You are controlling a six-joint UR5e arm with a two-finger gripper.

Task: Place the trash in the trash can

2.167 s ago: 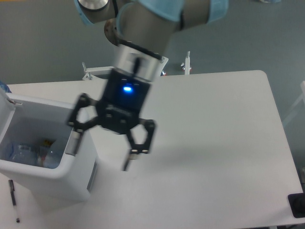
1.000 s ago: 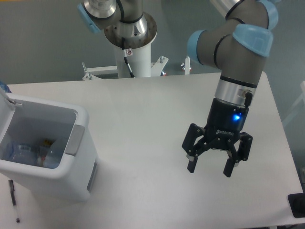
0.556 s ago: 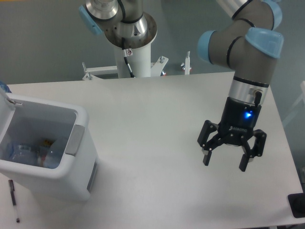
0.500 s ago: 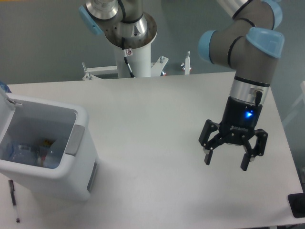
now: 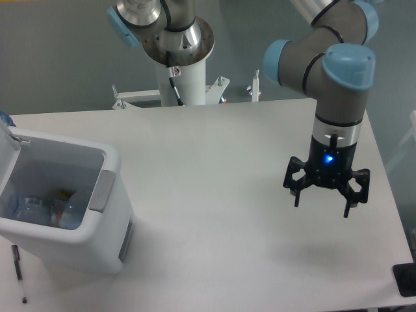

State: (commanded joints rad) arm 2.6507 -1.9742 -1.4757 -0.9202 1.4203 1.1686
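nearest the camera, a thin black pen (image 5: 17, 272) lies on the white table (image 5: 214, 195) at the lower left, just in front of the trash can (image 5: 97, 234). a dark object (image 5: 405, 279) sits at the table's lower right corner, cut off by the frame. the trash can, a white rectangular bin with a grey panel (image 5: 102, 191) on its side, stands open at the left; its lid (image 5: 8, 144) is tipped up at the far left edge. inside lie the crushed clear plastic bottle (image 5: 29, 209) and a pale carton-like piece (image 5: 77, 203), with a bit of a yellow-red packet (image 5: 63, 194) between them, all low in the bin. further right, the gripper (image 5: 323, 205) hangs above the table, well apart from the bin, fingers spread wide and holding nothing, a blue light (image 5: 328, 158) glowing on its body. behind, the arm's base column (image 5: 179, 58) rises at the table's far edge.
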